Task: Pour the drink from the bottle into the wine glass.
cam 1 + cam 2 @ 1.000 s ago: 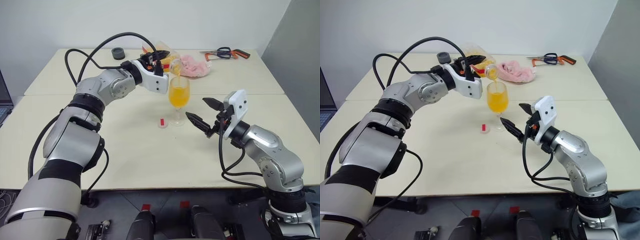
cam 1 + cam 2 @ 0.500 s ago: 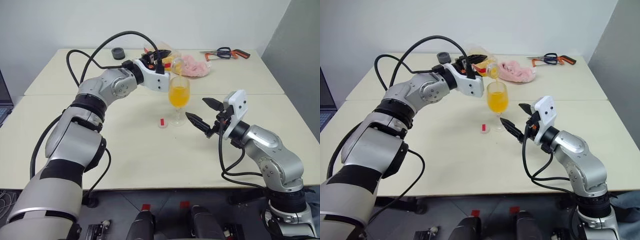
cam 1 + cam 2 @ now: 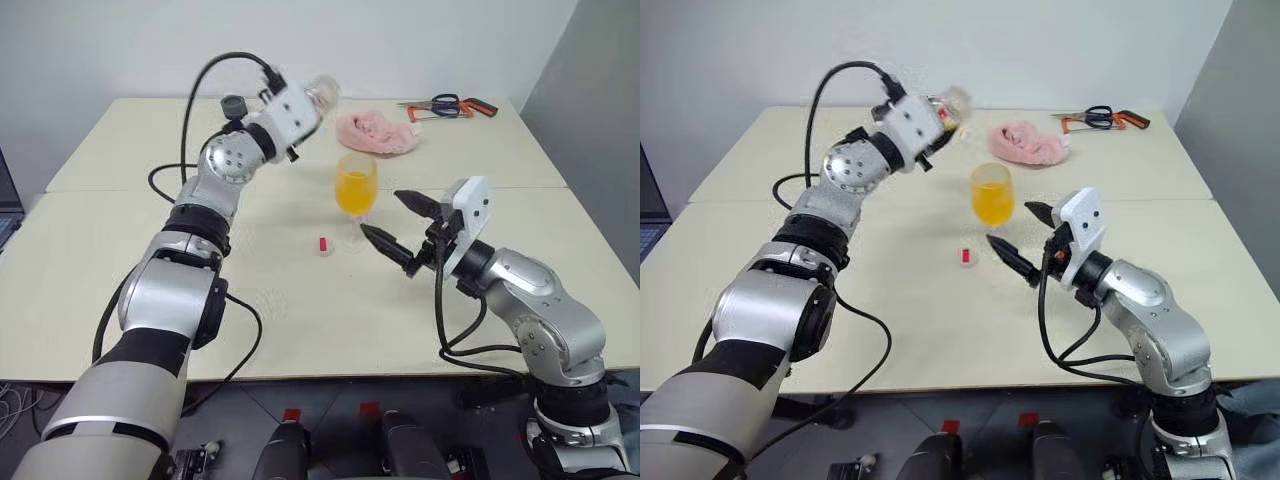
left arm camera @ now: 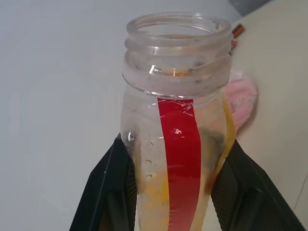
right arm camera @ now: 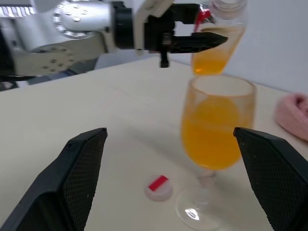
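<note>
Left gripper (image 4: 171, 192) fingers (image 4: 113, 192) pinching the bottle (image 4: 175, 125) from both sides, red label strip facing the wrist camera, open mouth up, a little orange drink (image 5: 211, 60) left inside. In the head views bottle (image 3: 318, 92) held raised at upper centre of frame, above and left of the wine glass (image 3: 357, 195). Right gripper (image 3: 397, 222) fingers (image 5: 79, 168) spread wide, holding nothing, at centre-right of frame just right of the glass stem. Glass upright on the counter (image 3: 300, 310), bowl mostly full of orange drink (image 3: 356, 192). White cap (image 3: 324, 245) with red mark on counter just left of glass foot. Pink cloth (image 3: 375, 133) behind glass; scissors (image 3: 445, 103) and black roll (image 3: 233, 105) at far edge.
</note>
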